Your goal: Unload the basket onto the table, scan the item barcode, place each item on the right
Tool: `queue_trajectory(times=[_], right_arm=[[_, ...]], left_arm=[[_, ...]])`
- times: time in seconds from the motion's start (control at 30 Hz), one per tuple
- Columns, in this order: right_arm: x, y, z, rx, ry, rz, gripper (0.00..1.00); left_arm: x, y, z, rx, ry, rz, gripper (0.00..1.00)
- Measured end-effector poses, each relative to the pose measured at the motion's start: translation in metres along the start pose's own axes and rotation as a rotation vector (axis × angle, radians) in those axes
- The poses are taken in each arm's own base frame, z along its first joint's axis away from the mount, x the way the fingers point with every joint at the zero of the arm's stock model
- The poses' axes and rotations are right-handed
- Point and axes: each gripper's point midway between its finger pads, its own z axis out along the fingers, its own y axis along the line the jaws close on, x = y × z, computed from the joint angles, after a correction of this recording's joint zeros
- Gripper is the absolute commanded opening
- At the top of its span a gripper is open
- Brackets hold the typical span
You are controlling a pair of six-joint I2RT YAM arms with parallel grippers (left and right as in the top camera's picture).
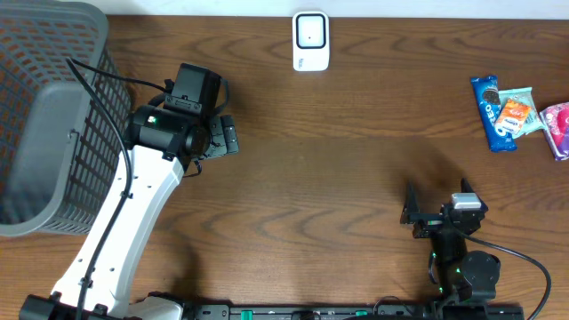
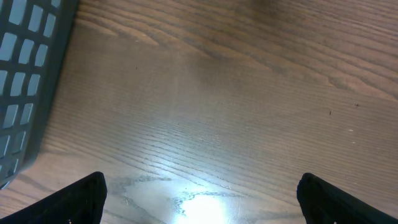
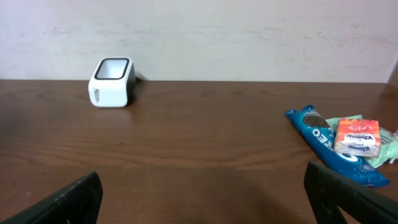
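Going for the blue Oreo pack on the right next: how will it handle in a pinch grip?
The Oreo pack looks like glossy film, so probably slippery and crinkly. It is long and narrow, so gripped at one end it may sag. The orange packet lying partly on it would likely slide off.

the table [image 1: 356, 178] is dark brown, with wavy wood grain running across it. the basket [image 1: 36, 133] is grey, its walls a grid of small holes. the scanner [image 1: 310, 40] is white with a darker window. the blue packet [image 1: 484, 93] has white lettering. the orange and white pack [image 1: 515, 114] lies on a mint green wrapper [image 1: 523, 94], beside a pink packet [image 1: 558, 129]. the left arm [image 1: 133, 213] is white, black at the wrist.
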Motion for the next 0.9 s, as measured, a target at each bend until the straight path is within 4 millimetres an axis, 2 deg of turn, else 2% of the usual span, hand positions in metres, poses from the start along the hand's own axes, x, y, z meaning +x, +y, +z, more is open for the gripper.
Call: queue_trajectory(times=[0.9], right_arm=[[0.0000,0.0000,0.0000,0.000,0.000,0.000,0.99]], left_arm=[[0.0021,0.0016,0.0002,-0.005,0.010,0.000,0.98]])
